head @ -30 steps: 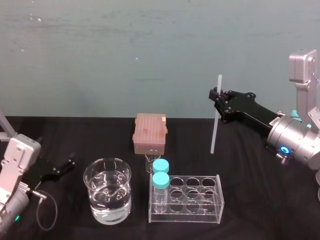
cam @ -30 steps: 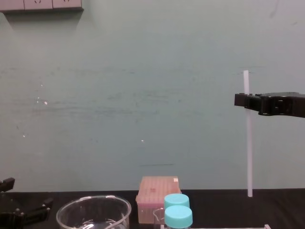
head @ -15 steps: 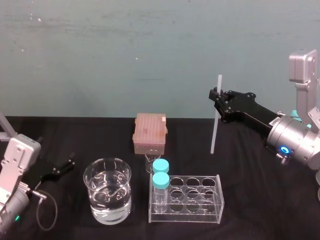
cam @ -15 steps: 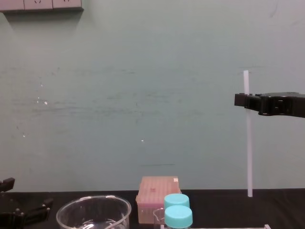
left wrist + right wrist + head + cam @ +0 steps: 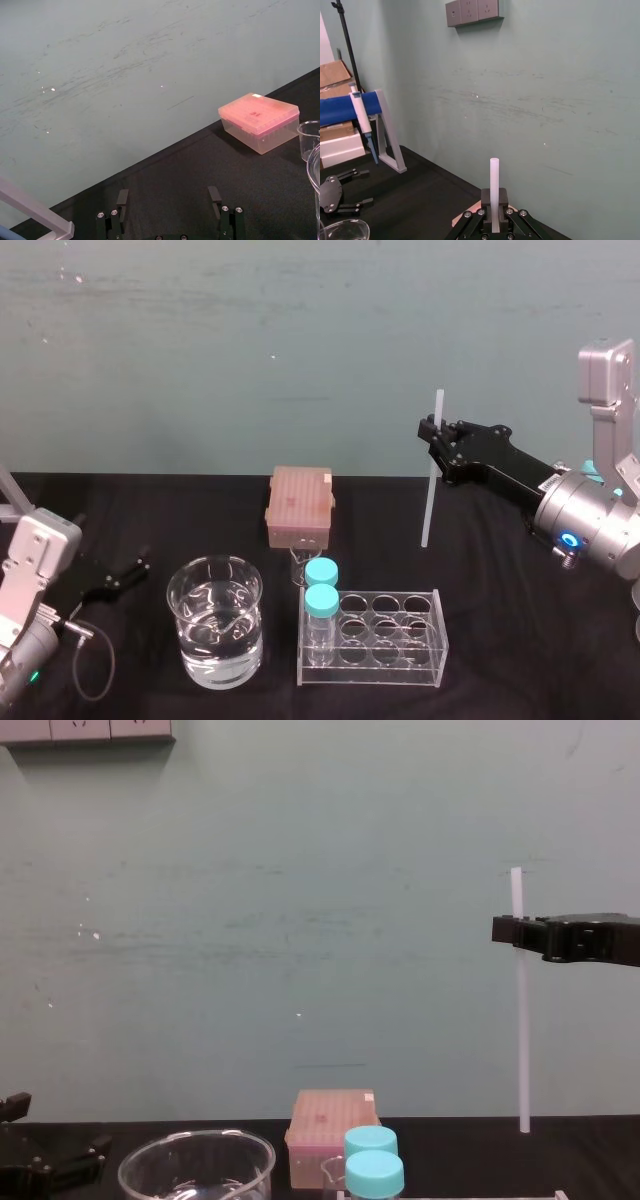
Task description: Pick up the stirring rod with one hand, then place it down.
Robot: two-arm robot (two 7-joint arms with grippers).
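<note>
Stirring rod (image 5: 429, 502) is pinched upright near its top by the right gripper (image 5: 432, 435), seemingly clear of the table (image 5: 520, 580), unmoved since a second ago, so lifting is judged done and placing remains, while the left gripper (image 5: 128, 575) is parked spread.

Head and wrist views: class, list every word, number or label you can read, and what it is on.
None can be read.
The pink box has a pale patch on its lid corner, too small to read.
The stirring rod and teal-capped bottles show no print.
</note>
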